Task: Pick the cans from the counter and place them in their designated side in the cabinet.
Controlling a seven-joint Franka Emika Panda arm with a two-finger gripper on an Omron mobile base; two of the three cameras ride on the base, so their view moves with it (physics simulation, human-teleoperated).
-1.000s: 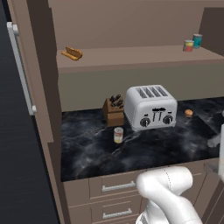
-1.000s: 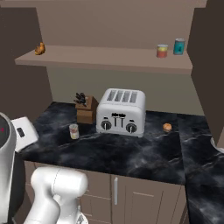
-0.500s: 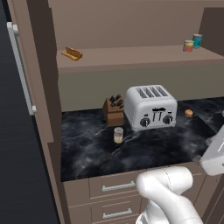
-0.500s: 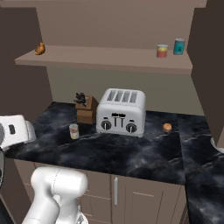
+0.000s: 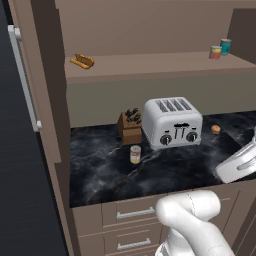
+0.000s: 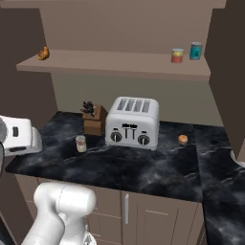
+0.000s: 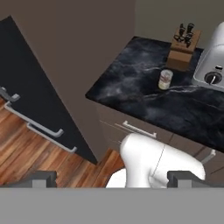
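A cream-yellow can with a red label (image 5: 135,154) (image 6: 81,143) (image 7: 165,79) stands upright on the black marble counter (image 5: 100,172) (image 6: 143,167), in front of the knife block. A shorter red-orange can (image 5: 215,52) (image 6: 177,55) stands on the cabinet shelf (image 5: 150,66) (image 6: 110,64) at its right end, beside a teal can (image 5: 225,46) (image 6: 195,50). My gripper (image 7: 113,179) is open and holds nothing. It hangs well back from the counter's front edge, far from the cream can. The arm's white wrist (image 5: 240,162) (image 6: 16,136) shows beside the counter.
A silver toaster (image 5: 172,121) (image 6: 132,122) and a wooden knife block (image 5: 130,127) (image 6: 94,119) stand at the back of the counter. A small orange item (image 5: 215,129) (image 6: 183,139) lies right of the toaster. A bread item (image 5: 82,61) lies on the shelf's left end. A black fridge (image 5: 20,150) stands to the left.
The arm's wrist has shifted slightly and turned at the picture's edge. The cans have not moved and the gripper stays open.
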